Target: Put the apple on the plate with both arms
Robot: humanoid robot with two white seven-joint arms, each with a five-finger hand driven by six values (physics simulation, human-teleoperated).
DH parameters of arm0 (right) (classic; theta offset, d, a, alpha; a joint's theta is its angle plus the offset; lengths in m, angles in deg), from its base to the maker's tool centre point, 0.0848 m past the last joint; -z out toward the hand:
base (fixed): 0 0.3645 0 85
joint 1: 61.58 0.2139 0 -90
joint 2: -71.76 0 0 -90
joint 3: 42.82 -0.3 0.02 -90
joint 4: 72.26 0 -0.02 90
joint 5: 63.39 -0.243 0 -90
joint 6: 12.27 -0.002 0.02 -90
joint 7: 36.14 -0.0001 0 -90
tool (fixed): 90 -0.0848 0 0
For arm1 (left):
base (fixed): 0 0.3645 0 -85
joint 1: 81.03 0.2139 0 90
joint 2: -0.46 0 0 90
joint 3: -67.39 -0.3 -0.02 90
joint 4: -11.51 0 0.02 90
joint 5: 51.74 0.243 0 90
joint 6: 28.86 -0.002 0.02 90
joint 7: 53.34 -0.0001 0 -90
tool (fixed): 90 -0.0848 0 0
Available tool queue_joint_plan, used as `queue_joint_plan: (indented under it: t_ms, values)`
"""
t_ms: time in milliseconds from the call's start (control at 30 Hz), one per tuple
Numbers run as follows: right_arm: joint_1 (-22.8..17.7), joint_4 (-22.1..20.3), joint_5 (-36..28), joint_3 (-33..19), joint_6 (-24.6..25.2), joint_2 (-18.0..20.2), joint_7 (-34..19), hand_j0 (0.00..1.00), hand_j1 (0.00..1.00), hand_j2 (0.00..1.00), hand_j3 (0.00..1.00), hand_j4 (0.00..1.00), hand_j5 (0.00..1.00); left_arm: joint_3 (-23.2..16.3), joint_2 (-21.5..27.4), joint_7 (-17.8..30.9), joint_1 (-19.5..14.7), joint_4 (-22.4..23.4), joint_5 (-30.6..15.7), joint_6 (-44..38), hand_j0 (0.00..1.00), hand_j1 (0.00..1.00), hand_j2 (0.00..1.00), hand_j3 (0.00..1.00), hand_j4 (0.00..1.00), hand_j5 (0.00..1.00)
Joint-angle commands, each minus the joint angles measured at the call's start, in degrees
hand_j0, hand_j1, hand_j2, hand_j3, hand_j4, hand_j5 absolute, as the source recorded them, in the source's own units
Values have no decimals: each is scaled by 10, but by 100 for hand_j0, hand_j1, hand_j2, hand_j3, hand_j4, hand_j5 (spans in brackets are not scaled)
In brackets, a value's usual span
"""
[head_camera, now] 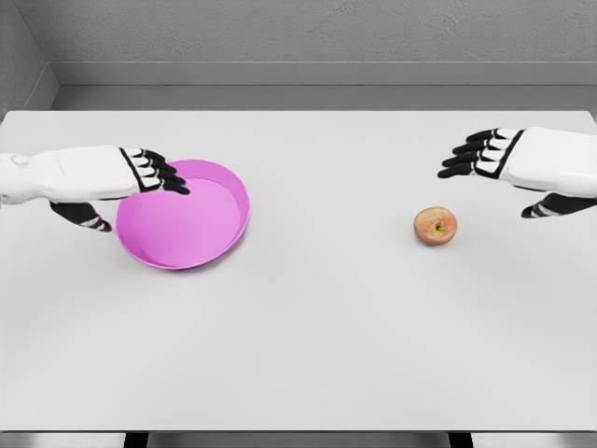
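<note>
A red-yellow apple (436,225) sits on the white table, right of the middle. A pink plate (191,229) lies on the left part of the table. My left hand (140,182) hovers over the plate's left rim, fingers spread and holding nothing. Above and to the right of the apple, my right hand (494,168) is apart from it, with fingers spread and nothing in them.
The white table (308,327) fills most of the view, with its front edge near the bottom. A grey wall runs behind the far edge.
</note>
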Motion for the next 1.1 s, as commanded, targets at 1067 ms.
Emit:
queue_joint_plan:
  t_ms: [1067]
  values:
    - [13, 153, -43, 119, 61, -95, 0, 100, 100, 100, 100, 100, 100, -3, 2, 1, 3, -3, -2, -1, 100, 100, 100, 100, 100, 100]
